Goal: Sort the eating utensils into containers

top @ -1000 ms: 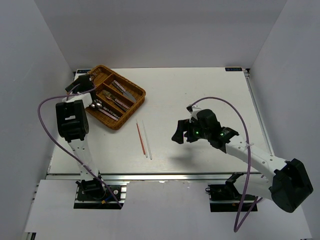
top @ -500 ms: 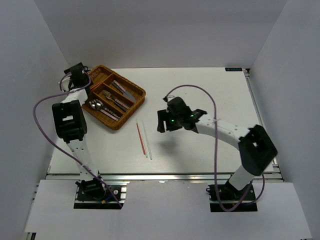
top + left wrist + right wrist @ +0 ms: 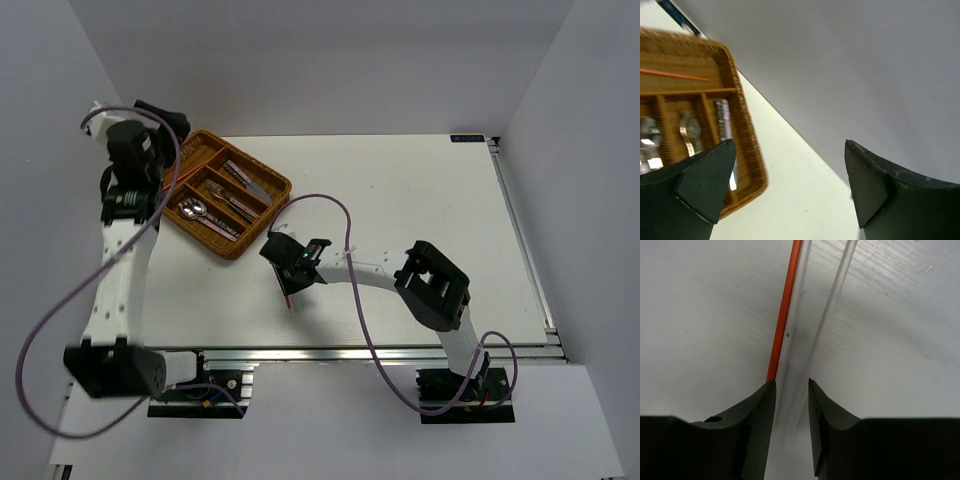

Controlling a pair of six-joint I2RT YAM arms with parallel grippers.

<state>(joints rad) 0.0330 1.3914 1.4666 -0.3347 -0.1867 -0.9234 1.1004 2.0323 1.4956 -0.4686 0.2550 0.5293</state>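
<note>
Red chopstick [image 3: 784, 310] and white chopsticks [image 3: 839, 285] look light, stiff, slick, so pinch mid-length; right gripper [image 3: 791, 385] narrowly parted astride the whites, left gripper [image 3: 790, 150] wide apart

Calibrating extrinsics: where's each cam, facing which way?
Top external: above, behind the robot, looking down on the white table; left arm, right arm show.
Left wrist: far left, facing across the brown woven wicker tray to grey wall; left tool shows.
Right wrist: low, facing down at the thin red chopstick; right tool shows.
Shared: tray, top and left wrist.
</note>
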